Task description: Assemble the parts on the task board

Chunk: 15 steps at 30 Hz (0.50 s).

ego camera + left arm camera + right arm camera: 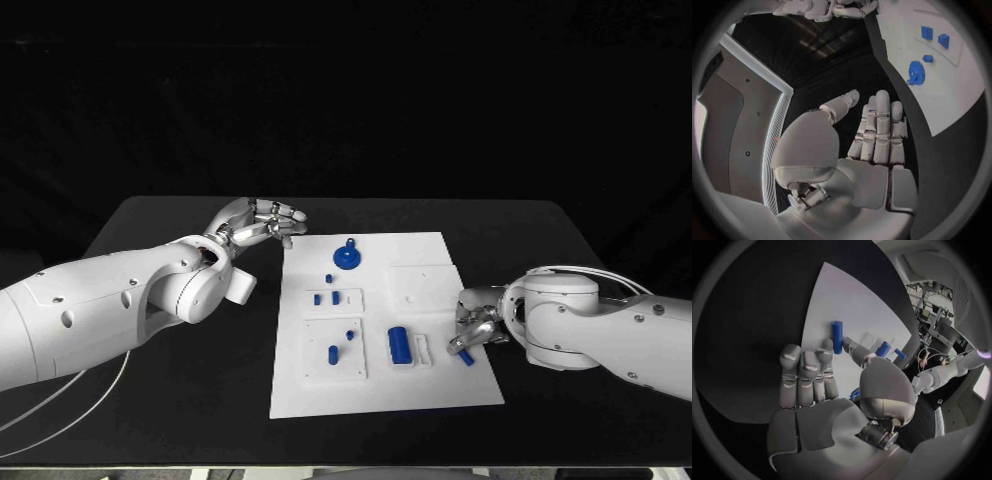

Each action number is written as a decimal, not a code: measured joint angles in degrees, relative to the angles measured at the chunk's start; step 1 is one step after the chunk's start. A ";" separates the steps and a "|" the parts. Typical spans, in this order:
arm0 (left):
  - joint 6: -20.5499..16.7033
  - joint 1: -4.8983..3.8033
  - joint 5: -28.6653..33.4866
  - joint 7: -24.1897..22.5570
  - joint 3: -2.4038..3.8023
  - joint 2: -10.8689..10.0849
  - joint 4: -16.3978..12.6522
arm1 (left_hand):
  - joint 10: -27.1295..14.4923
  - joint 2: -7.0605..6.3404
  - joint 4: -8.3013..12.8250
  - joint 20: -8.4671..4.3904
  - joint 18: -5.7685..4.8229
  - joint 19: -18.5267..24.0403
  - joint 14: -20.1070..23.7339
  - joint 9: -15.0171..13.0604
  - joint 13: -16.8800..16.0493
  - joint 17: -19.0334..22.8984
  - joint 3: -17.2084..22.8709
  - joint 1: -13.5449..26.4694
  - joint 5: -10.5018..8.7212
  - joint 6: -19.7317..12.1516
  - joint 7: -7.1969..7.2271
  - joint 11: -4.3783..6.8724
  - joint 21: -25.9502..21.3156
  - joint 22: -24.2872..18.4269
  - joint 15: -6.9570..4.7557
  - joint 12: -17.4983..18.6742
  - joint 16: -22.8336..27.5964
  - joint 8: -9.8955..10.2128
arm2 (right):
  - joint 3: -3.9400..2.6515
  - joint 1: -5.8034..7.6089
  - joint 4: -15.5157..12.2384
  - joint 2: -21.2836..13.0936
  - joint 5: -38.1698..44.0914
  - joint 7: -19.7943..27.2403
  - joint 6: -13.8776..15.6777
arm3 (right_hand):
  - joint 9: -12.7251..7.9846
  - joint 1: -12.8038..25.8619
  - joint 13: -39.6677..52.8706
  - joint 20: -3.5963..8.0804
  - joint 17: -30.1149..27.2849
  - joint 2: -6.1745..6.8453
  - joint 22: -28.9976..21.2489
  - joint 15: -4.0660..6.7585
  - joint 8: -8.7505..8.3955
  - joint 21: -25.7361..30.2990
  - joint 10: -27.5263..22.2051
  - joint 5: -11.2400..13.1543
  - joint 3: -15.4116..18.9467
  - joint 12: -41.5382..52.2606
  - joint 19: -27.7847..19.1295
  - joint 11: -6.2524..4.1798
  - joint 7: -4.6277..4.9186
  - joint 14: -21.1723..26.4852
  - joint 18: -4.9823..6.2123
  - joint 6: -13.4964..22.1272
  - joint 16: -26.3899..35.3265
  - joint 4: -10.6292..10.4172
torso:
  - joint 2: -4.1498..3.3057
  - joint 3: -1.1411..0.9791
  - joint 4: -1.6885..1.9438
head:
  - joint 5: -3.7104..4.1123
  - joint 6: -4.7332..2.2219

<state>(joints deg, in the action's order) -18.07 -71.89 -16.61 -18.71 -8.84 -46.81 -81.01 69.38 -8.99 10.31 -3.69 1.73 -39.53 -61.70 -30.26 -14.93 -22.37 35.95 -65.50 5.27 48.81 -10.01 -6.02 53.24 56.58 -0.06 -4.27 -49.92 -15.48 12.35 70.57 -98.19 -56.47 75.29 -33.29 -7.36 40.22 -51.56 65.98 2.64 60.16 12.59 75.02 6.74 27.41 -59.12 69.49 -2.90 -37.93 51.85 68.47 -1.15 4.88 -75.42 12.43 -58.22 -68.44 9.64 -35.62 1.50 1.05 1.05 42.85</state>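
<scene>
Head view showed a white task board lying in the middle of a black worktop, with small blue parts spread over it. The right hand hovered above the board's right edge, fingers curled down around a short blue peg held clear of the board. The peg was pinched between thumb and fingertips. Just inboard of that hand, toward the robot's left, lay a larger blue cylinder, its long axis running away from the robot, set in a raised white holder. The right hand was plainly the nearer one to both pieces.

The left hand hovered off the board's far left corner, above the worktop, fingers loosely curled and holding nothing. Nearest to it was a round blue knob standing on the far part of the board.

Two raised white trays sat on the board's left half. The farther tray held two small blue pieces. The nearer tray held two more small blue pieces. A blank raised square lay to the right of the farther tray, with nothing blue on it
</scene>
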 measured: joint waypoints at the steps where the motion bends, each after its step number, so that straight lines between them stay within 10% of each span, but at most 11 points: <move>1: 0.00 0.00 0.00 0.01 0.00 0.00 0.00 | 0.00 -0.01 0.00 0.00 0.00 0.00 0.00 0.00 0.00 0.00 0.00 0.01 0.00 0.00 0.00 0.00 0.00 0.04 0.00 0.10 0.00 0.00 | 0.00 -0.02 -0.02 0.00 0.08 0.02 0.05 | 0.00 -0.87 0.00 0.00 -0.03 -0.05 0.00 0.00 0.00 0.00 0.00 -0.45 -0.66 0.00 0.00 0.00 0.00 0.00 0.00 0.00 0.00 0.31 | 0.00 -0.01 -0.02 | 0.00 0.00; 8: 0.01 0.00 0.00 0.05 0.00 0.02 -0.02 | 0.00 -0.07 0.00 0.00 0.00 0.00 0.00 0.00 0.00 -0.06 0.00 0.07 0.00 0.00 0.00 0.00 0.00 0.03 0.00 0.10 0.00 0.00 | 0.06 -0.10 -0.04 0.02 0.05 0.23 0.77 | 0.51 -1.91 -0.03 -0.20 -0.08 -1.70 0.00 -0.11 0.00 0.00 -0.19 -11.62 -3.37 0.00 -0.20 0.23 0.00 0.08 -0.04 0.00 0.00 3.74 | -0.01 -0.03 -0.05 | 0.12 -0.04; 15: 0.01 0.00 0.00 0.09 0.00 0.00 -0.04 | 0.00 -0.07 -0.03 0.00 0.00 0.00 0.00 -0.01 0.00 -0.06 0.03 0.07 0.00 0.00 0.00 0.00 0.00 0.03 0.00 0.10 0.00 0.00 | 0.17 -0.21 -0.18 -0.23 -0.29 0.37 1.83 | 0.96 -0.64 -0.11 -0.62 -0.07 -2.97 0.00 -0.19 0.00 0.00 -0.17 -13.08 -4.39 0.00 0.18 0.25 0.21 -0.08 -0.04 -0.21 0.00 4.30 | -0.02 -0.01 -0.01 | 0.02 -0.13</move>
<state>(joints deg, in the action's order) -18.06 -71.89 -16.61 -18.63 -8.84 -46.80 -81.06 69.38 -9.06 10.28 -3.69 1.73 -39.53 -61.70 -30.26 -14.93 -22.42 35.98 -65.44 5.27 48.81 -10.01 -6.02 53.24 56.61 -0.06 -4.17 -49.92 -15.48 12.52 70.35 -98.38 -56.70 74.99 -32.92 -5.52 41.18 -52.20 65.87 2.03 60.09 9.61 75.02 6.55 27.41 -59.12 69.31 -15.98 -42.32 51.85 68.65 -0.90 5.09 -75.50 12.39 -58.42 -68.44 13.94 -35.64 1.49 1.04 1.07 42.72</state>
